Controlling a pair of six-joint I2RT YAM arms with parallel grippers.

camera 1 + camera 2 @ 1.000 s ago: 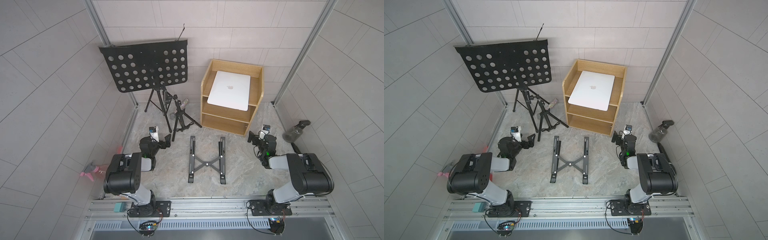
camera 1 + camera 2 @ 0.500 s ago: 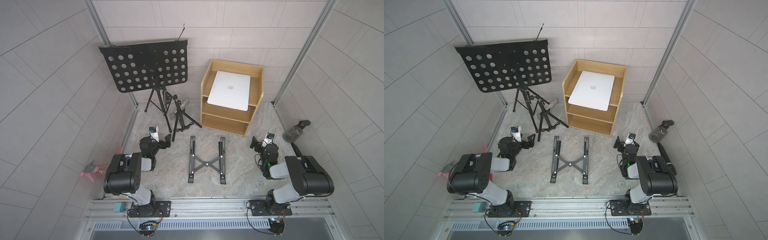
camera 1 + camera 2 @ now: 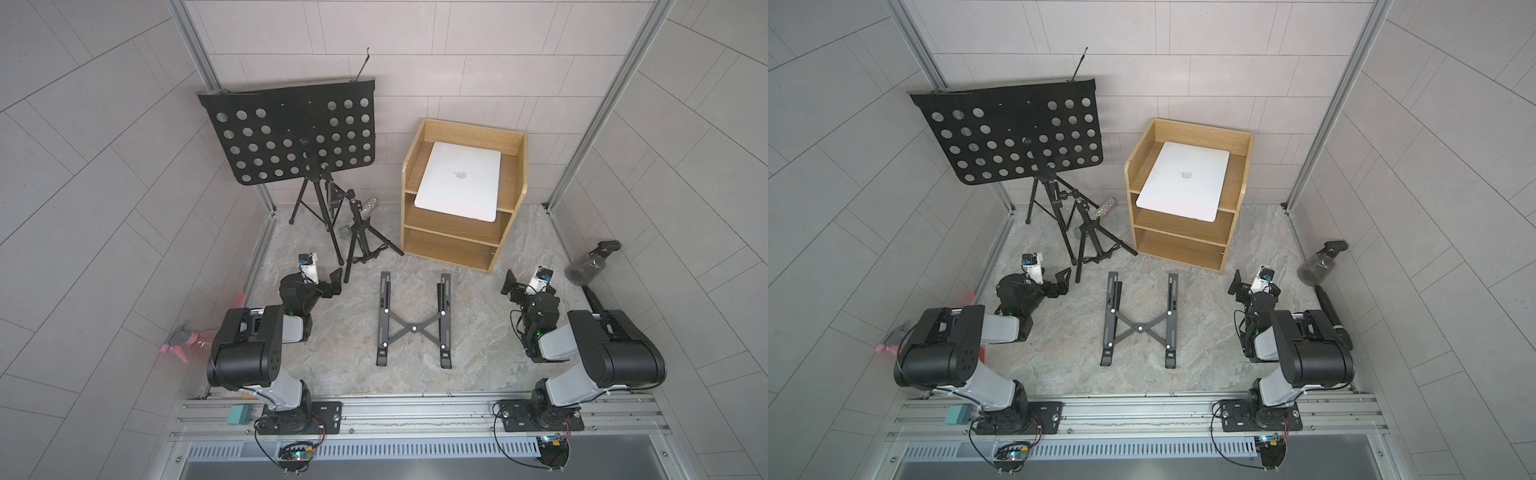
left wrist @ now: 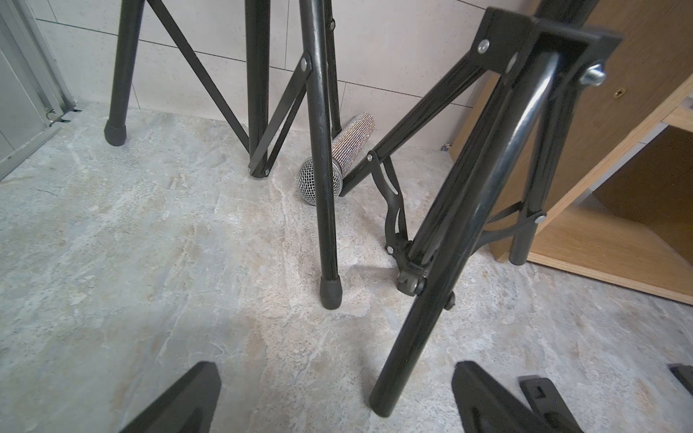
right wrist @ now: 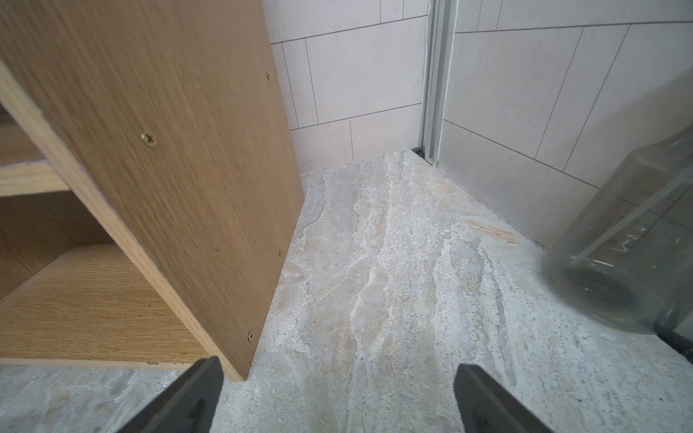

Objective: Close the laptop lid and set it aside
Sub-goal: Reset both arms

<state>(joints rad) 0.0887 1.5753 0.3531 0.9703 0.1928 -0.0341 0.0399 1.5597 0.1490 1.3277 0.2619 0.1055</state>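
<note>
Hands: both spread wide and holding nothing, parked low over the table (image 3: 478, 332).
Left hand (image 4: 333, 393): facing the small black tripod (image 4: 461, 225), one leg planted just beside it. A glittery microphone (image 4: 337, 165) lies further back on the table.
Right hand (image 5: 337, 393): nosing at the front corner of the wooden shelf unit (image 3: 519, 174), with a clear spray bottle (image 3: 590, 266) near its other side.
Middle ground: the black X-shaped laptop stand (image 3: 413, 328) sits bare between the two arms.
Laptop (image 3: 457, 199): up on the top tier of the shelf unit, lying flat, well apart from both hands.
Laptop lid (image 3: 1183, 191): down and shut, silver-white outside facing up.
Step in hand: by the look of it the job is done, and this is just parking.
Doing it well: keep the jaws apart and the arms low. Give the tripod leg and the shelf's side panel a clear berth, since a nudge to that unit could shift the laptop, whose near edge seems to sit right at the front lip.
Writing: no words readable anywhere. The only mark is the apple logo (image 3: 459, 174) mid-lid, and the bottle shows no label I can make out.
</note>
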